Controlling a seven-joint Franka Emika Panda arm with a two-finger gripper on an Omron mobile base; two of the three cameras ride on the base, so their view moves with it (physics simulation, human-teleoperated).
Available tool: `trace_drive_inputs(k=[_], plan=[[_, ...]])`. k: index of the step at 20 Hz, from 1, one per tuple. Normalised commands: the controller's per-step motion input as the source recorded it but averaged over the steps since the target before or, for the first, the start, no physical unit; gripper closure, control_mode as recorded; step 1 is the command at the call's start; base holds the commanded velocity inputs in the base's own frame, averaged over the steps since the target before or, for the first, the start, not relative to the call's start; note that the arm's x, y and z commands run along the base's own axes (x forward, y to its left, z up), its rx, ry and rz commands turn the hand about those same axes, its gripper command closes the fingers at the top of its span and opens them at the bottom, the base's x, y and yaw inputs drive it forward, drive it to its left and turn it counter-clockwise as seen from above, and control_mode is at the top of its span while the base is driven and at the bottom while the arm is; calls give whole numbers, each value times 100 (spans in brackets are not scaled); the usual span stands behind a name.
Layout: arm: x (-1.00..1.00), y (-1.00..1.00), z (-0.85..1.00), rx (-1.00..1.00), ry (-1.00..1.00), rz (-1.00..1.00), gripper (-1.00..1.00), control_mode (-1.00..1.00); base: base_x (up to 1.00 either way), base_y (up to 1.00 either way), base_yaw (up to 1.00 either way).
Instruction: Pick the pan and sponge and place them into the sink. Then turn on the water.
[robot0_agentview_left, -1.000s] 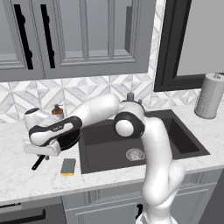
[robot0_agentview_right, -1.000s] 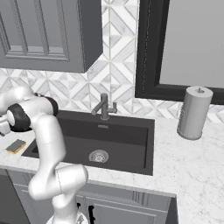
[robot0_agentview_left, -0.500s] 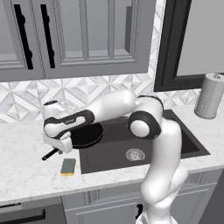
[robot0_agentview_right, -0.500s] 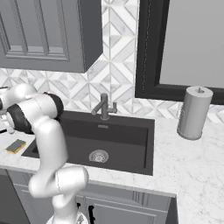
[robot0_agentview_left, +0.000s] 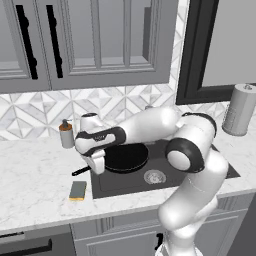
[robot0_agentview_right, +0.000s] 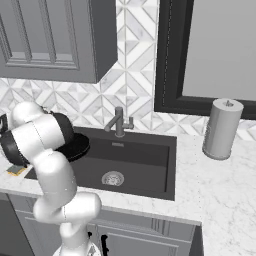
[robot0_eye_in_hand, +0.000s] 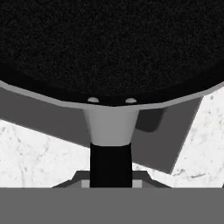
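Observation:
The black pan (robot0_agentview_left: 125, 156) hangs level over the left end of the dark sink (robot0_agentview_left: 125, 181), its thin handle pointing left across the sink's edge. My gripper (robot0_agentview_left: 97, 164) is shut on that handle close to the pan's rim. In the hand view the pan (robot0_eye_in_hand: 109, 43) fills the top, and its handle (robot0_eye_in_hand: 111, 159) runs down into my gripper (robot0_eye_in_hand: 111, 177). From the right base view, the pan (robot0_agentview_right: 75, 145) shows beside my arm, over the sink (robot0_agentview_right: 155, 160). The sponge (robot0_agentview_left: 78, 190) lies flat on the marble counter, left of the sink and below the handle. No water runs from the faucet (robot0_agentview_right: 119, 121).
A soap dispenser (robot0_agentview_left: 66, 134) with an orange top stands at the backsplash behind the gripper. A paper towel roll (robot0_agentview_left: 240, 110) stands on the counter right of the sink. The round drain (robot0_agentview_left: 154, 176) lies in the basin floor. Cabinets hang above.
The gripper has carried the pan to the right, from above the counter to over the sink's left end. The sponge has stayed put.

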Motion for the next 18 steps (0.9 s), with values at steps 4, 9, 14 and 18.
trace_drive_inputs(k=[4, 9, 14, 18], plan=[[4, -86, 0, 0, 0, -23, 100, -100, 0, 0, 0], [16, -63, 0, 0, 0, -12, 100, -100, 0, 0, 0], [15, -50, -2, 0, 1, -1, 100, -100, 0, 0, 0], [20, -53, -12, 0, 1, 0, 100, -100, 0, 0, 0]])
